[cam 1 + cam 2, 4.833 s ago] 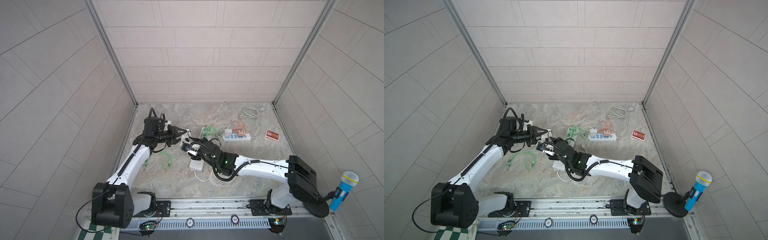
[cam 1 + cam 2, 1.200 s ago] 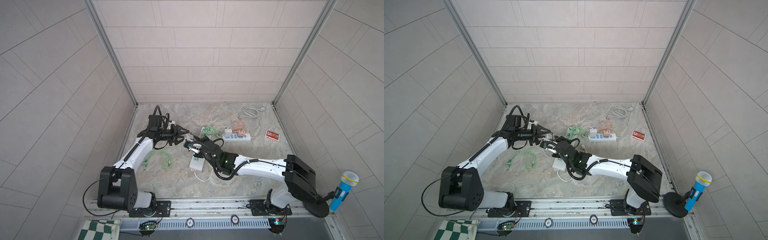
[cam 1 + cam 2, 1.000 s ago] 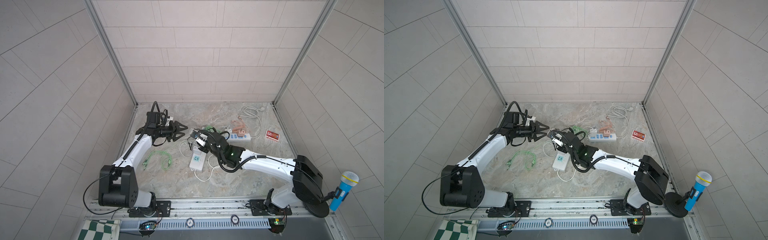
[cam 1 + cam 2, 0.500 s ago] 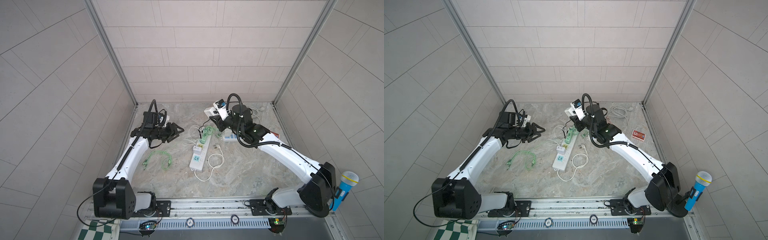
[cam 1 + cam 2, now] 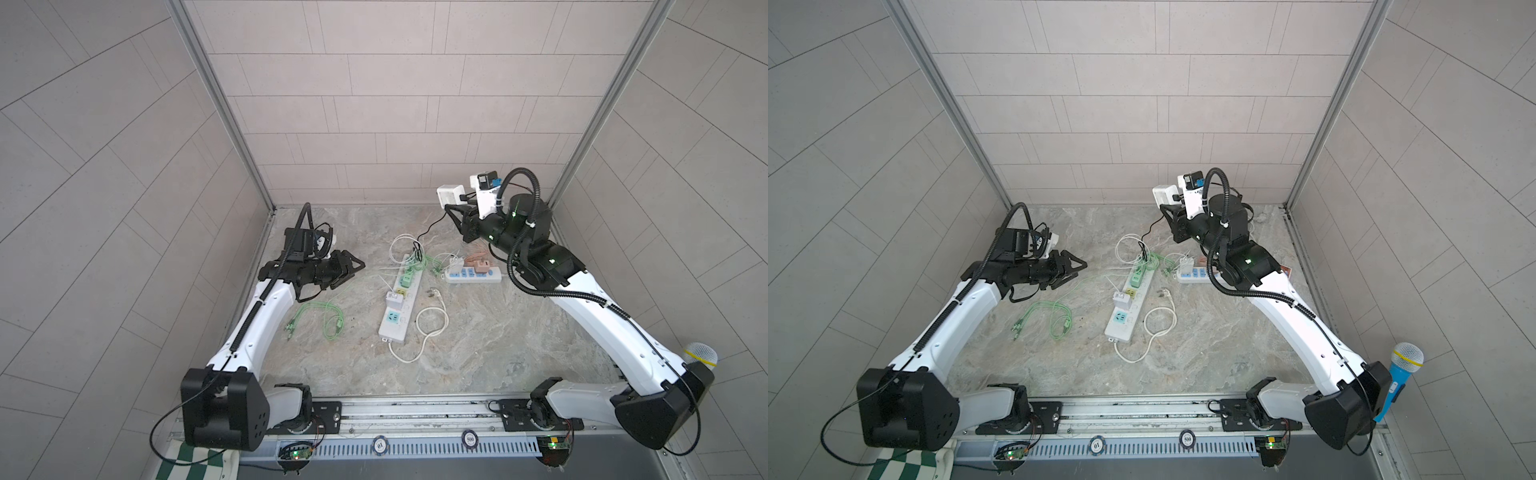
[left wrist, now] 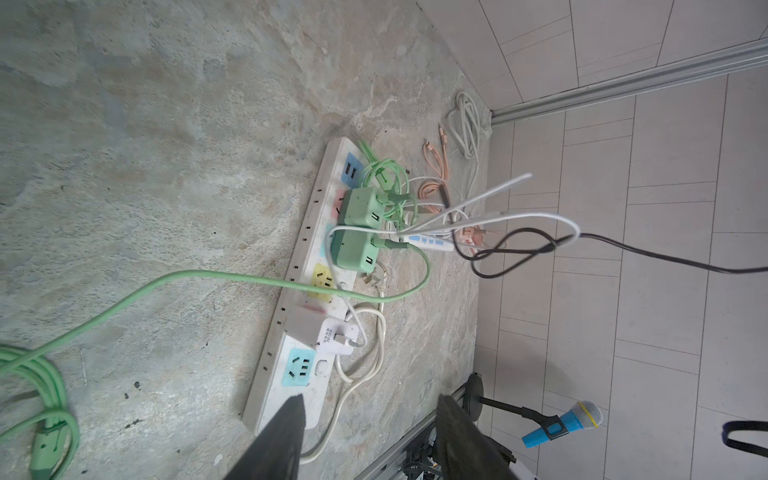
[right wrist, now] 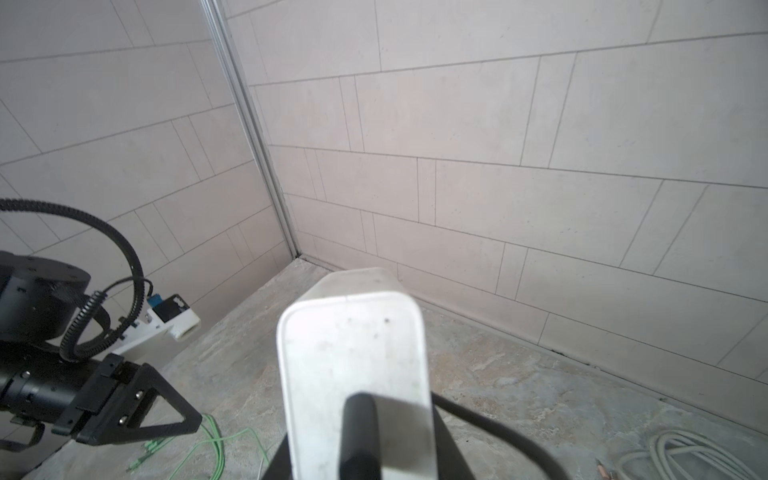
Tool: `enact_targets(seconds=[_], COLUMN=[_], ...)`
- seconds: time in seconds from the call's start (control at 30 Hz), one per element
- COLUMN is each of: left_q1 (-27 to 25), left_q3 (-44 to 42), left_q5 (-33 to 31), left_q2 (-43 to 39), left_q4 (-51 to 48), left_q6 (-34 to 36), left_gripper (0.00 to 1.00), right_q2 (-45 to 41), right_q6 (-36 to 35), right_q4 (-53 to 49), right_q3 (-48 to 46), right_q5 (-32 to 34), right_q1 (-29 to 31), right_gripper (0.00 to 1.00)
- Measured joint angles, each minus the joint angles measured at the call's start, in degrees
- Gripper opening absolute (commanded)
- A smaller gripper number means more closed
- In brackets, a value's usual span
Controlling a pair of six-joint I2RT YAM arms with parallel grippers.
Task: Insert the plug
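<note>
Plug [image 5: 450,194] clamped in right hand [image 5: 452,204]; left hand [image 5: 352,271] open; discs [image 5: 380,444] read 10, 500.

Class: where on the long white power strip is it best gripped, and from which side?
The power strip, probably at its near cord end, pinched across its width from above: it lies flat, and green adapters crowd the far half.
</note>
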Motion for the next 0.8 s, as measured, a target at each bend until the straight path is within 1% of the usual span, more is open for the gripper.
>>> enact_targets(seconds=[0.2,0.37,0.5,0.67,0.8], left_q1=[0.00,0.00,0.00,0.00,0.00], left_q3=[-1.77,-4.11,-4.57,-4.61,-4.83], left_q5=[-0.31,-0.15,-0.07,0.22,1.09], left_q2=[-0.11,-0.11,-0.13,-0.22,0.00], left_q4=[0.81,1.64,1.68,2.36,3.65], left_q6=[0.24,0.20,0.37,0.42,0.39], left_gripper=[0.57,0.56,0.56,0.55,0.54], right_q2=[-4.46,-4.50,-3.76,-2.78,-2.36], right_q6=[2.69,3.54,3.63,1.86,0.61], right_q4=[0.94,1.36,0.63,-4.83,-7.87], right_q3=[-1.16,-3.43,-9.33,-14.56,-16.37], right_q5=[3.54,3.04,1.38,-0.11,-6.36], right_q1=[-2.36,-2.47,-2.27,-0.39,0.72], right_gripper=[0.01,0.01,0.01,0.01,0.01])
